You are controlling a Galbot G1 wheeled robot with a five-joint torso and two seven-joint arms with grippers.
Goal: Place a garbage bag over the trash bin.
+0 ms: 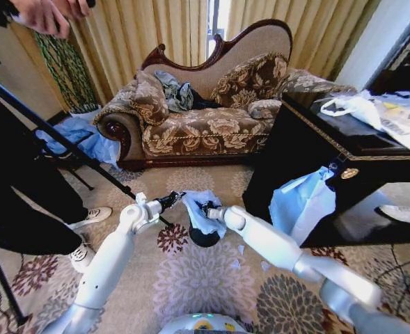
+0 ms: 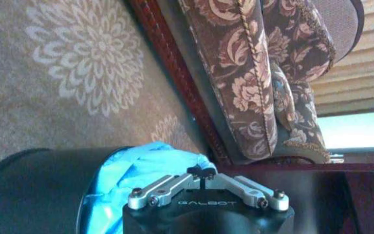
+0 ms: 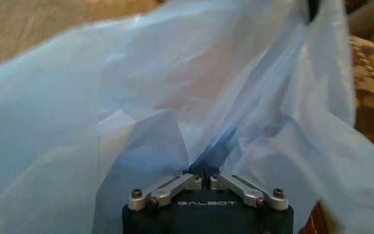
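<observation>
The garbage bag (image 1: 203, 210) hangs over the trash bin (image 1: 205, 238), which stands on the flowery carpet (image 1: 205, 285) in front of the sofa (image 1: 205, 118). The bag is thin and pale blue, and you can see a little way through it. It is held up between the two arms, bunched and draped over the top of the black bin. It does not look pulled down around the rim yet.

The left hand (image 1: 175, 199) is at the bag's left side, just above the bin. Its fingers are pressed together at the tips, right against the blue film. In the left wrist view the bag (image 2: 149, 170) spills over the bin's round wall (image 2: 31, 195) beside the left hand (image 2: 204, 174).

The right hand (image 1: 208, 207) is at the bag's other side. In the right wrist view its fingers (image 3: 204, 171) are closed tight, pinching a fold of the bag (image 3: 174, 107), and blue plastic spreads out in front of it.

I think the step now is spreading the bag's mouth over the bin. The next move likely needs both hands to pull the edge wider than the rim and then bring it down around the outside. The film is thin, so it could slip or bunch up.

A dark cabinet (image 1: 316, 174) stands near on the right, with another blue plastic bundle (image 1: 302, 202) leaning on it.
</observation>
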